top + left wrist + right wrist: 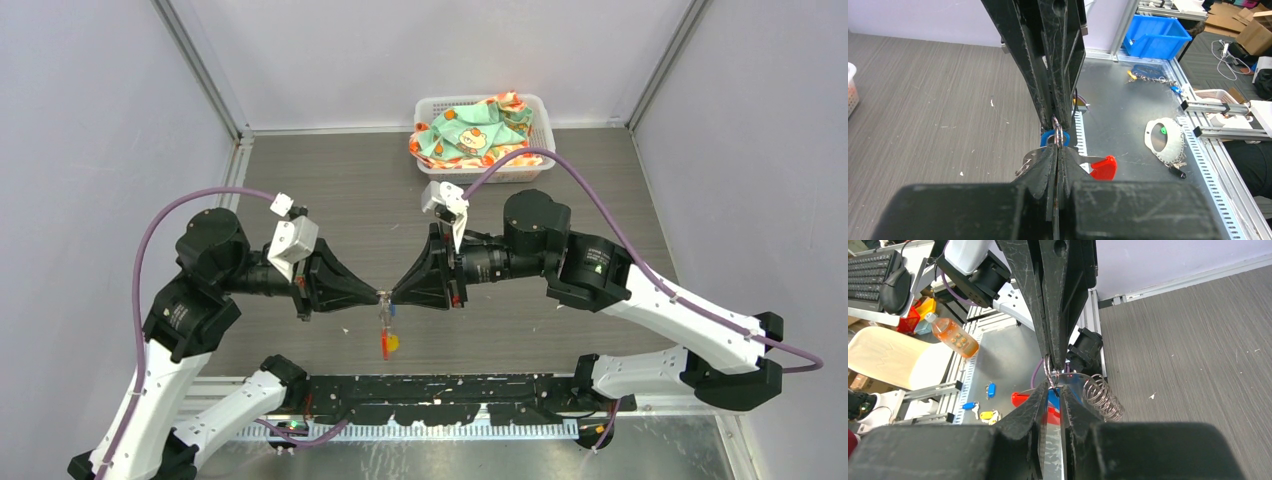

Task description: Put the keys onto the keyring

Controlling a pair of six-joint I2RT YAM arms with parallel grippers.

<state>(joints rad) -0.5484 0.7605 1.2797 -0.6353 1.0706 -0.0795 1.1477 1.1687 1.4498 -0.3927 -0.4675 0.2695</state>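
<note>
My two grippers meet tip to tip above the table's near middle. The left gripper (381, 296) (1057, 150) is shut on the keyring (1058, 134), a thin metal ring. The ring's red tag (384, 346) (1104, 167) hangs below it. A blue-tagged key (1047, 139) (391, 312) sits on the ring just past the tips, and a yellow-tagged key (394, 343) dangles beside the red tag. The right gripper (391, 297) (1051, 389) faces it with a narrow gap between its jaws. The ring's wire (1049, 373) lies at that gap, and a coiled metal bunch (1104, 398) hangs to one side.
A white basket (543, 118) holding a patterned cloth stands at the back of the table. Beyond the table's near edge lies a metal bench (1128, 115) with spare keys, a blue bin (1157, 36) and a bottle (952, 336).
</note>
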